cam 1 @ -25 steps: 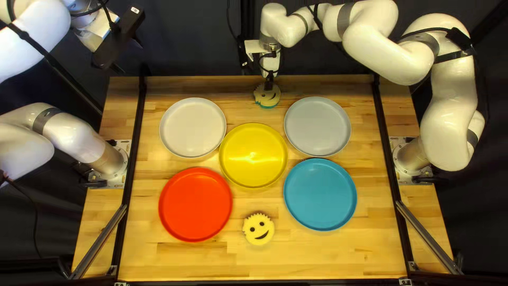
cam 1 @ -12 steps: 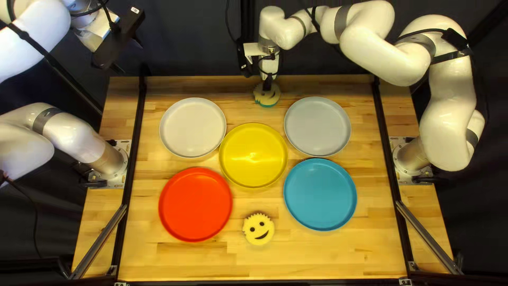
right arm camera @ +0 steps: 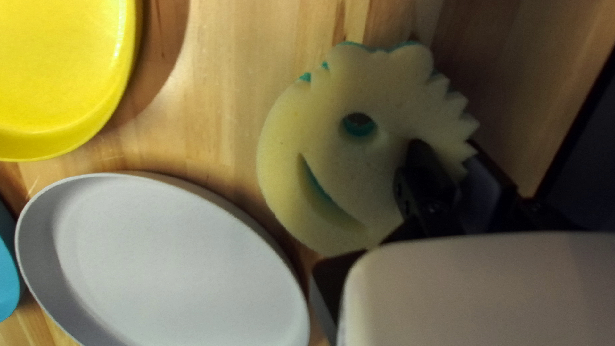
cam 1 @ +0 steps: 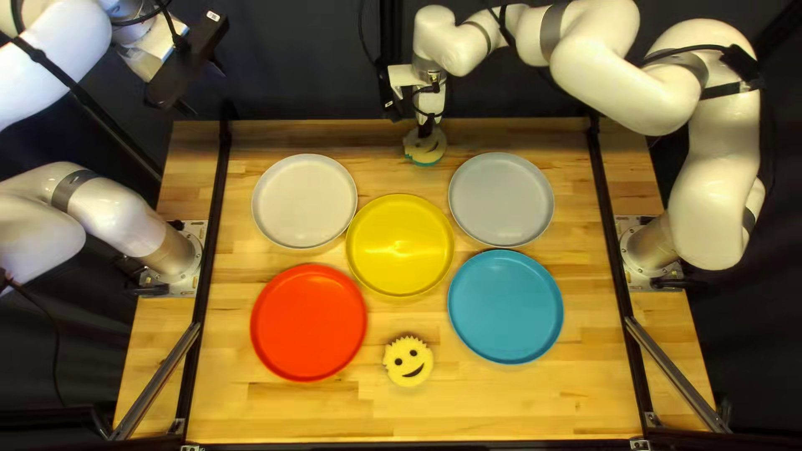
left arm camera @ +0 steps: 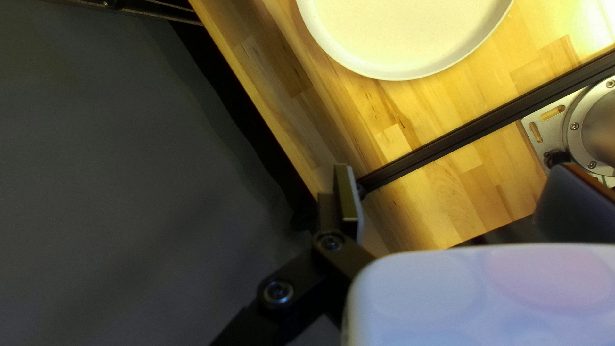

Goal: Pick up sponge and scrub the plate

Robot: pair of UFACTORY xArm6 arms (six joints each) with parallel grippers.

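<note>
With the yellow plate sitting mid-worktop, I'm seeing the sponge beyond it, near the far edge. The robot's right end effector is clamping on that sponge near its toothed rim, 1 finger pressing at its pale face and the other standing at the rim; teal is showing along its near side. I cannot tell whether its underside is touching the worktop.

The left end effector is hanging well apart from the yellow plate, out past the worktop's far-left corner, its 2 fingers standing apart with nothing between them.

Around the yellow plate, 4 others are lying: the white plate far-left, the grey plate far-right, the red plate near-left and the blue plate near-right. A second, smiling sponge is lying flat on its near side, between red and blue.
</note>
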